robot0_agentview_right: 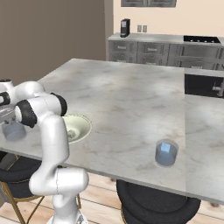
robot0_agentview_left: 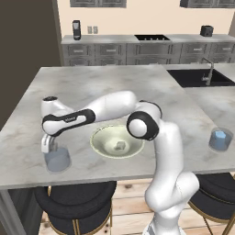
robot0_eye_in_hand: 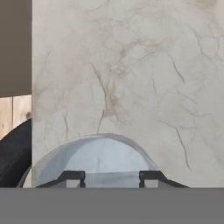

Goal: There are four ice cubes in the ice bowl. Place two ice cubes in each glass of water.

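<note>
Counter point(robot0_agentview_left: 114, 87): I see a grey marbled slab carrying everything; black stools stand under its near edge.
Arm: from my left base view it reaches out low to the left, over the near left corner of the counter.
Ice bowl point(robot0_agentview_left: 102, 146): it sits near the front edge, between the two glasses, just right of the end effector.
Left glass point(robot0_agentview_left: 58, 160): it stands directly below the end effector, close to the counter's front edge; in my hand view its rim point(robot0_eye_in_hand: 94, 155) curves just beyond the fingertips.
Right glass point(robot0_agentview_left: 221, 140): well apart, far along the counter, with one pale blue ice cube point(robot0_agentview_left: 220, 136) inside.
End effector point(robot0_agentview_left: 47, 146): it points down over the left glass, fingertips point(robot0_eye_in_hand: 73, 177) closed on an ice cube between them.
Bowl cube point(robot0_agentview_left: 120, 146): one whitish cube lies in the bowl.
</note>
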